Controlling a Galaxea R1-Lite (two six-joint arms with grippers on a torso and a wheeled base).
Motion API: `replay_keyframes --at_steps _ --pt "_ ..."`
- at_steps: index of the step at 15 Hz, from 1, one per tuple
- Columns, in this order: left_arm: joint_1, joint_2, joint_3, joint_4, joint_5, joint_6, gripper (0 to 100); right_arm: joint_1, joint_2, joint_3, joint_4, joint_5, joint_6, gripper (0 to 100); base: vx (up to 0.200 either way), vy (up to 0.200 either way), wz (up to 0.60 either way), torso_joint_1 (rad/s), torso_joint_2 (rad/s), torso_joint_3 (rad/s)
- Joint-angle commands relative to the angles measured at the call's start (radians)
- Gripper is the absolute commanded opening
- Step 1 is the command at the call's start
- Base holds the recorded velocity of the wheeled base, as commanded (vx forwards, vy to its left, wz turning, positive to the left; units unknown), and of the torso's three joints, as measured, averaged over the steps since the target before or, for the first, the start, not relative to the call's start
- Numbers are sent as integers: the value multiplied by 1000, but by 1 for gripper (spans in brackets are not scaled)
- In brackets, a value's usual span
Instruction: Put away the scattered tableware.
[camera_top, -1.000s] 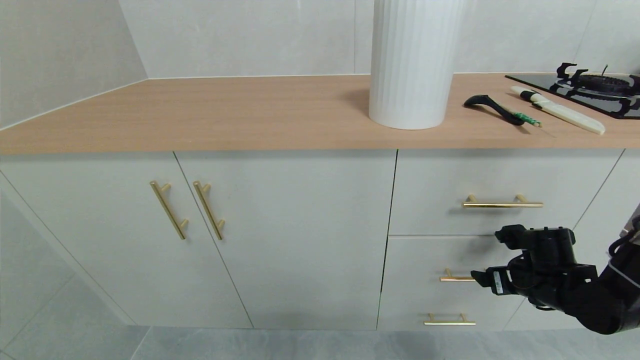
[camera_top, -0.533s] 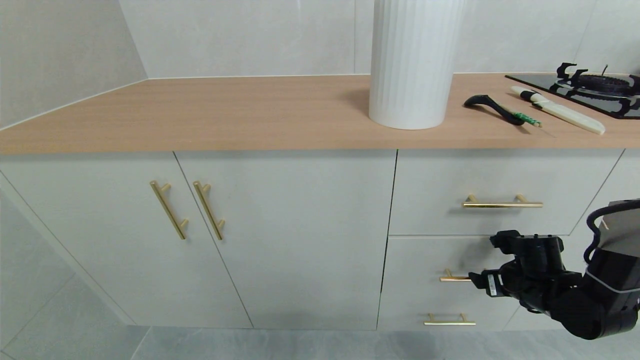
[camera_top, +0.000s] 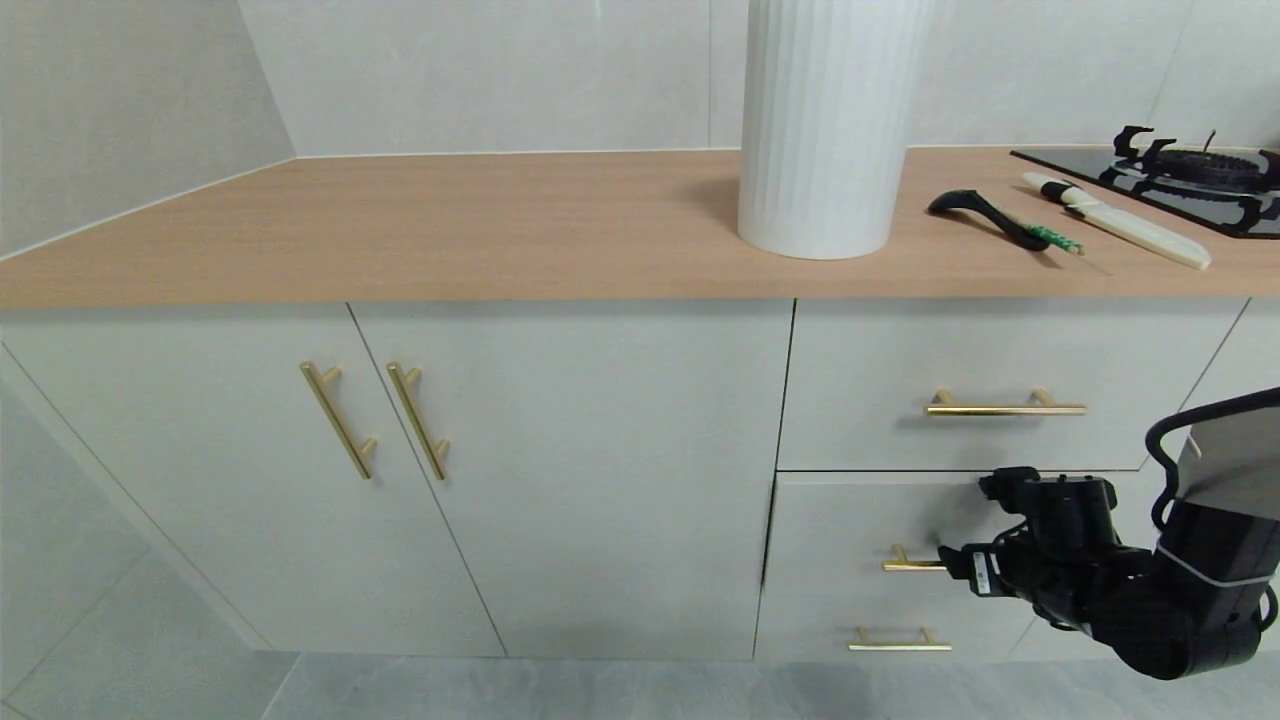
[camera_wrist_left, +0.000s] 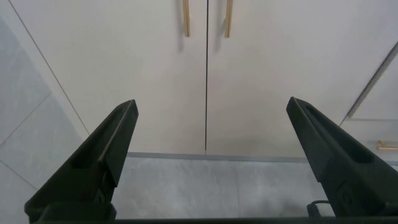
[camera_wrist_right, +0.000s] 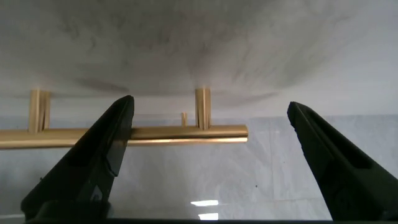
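I'm on the drawer-opening step. At lower right my right gripper (camera_top: 968, 525) has its fingers apart, one hooked behind the middle drawer handle (camera_top: 912, 565). The left gripper (camera_wrist_left: 208, 124) is also spread. The black spoon (camera_top: 985, 215) and white knife (camera_top: 1120, 222) lie on the bench (camera_top: 450, 220), upper right. Next I'd keep the handle hooked and keep pulling straight.

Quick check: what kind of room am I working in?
Most likely a kitchen: a wooden countertop over brass-handled drawers, a gas hob at its right end, and a white knife lying beside it.
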Motion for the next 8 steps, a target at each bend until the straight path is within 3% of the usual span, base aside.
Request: replay_keyframes --at_steps 1,4,6,7,8 --pt "0 2 0 0 -1 -1 100 1 -8 20 3 1 -16 100 0 0 0 0 0 0" --pt "0 2 0 0 1 1 100 1 -71 65 8 4 -57 100 0 0 0 0 0 0" --pt "0 2 0 0 1 1 100 1 -285 82 226 38 -66 100 0 0 0 0 0 0" --pt "0 2 0 0 1 -1 100 1 -417 68 388 104 -65 100 0 0 0 0 0 0" --pt "0 2 -2 0 -1 -1 100 1 -463 54 451 127 -65 100 0 0 0 0 0 0"
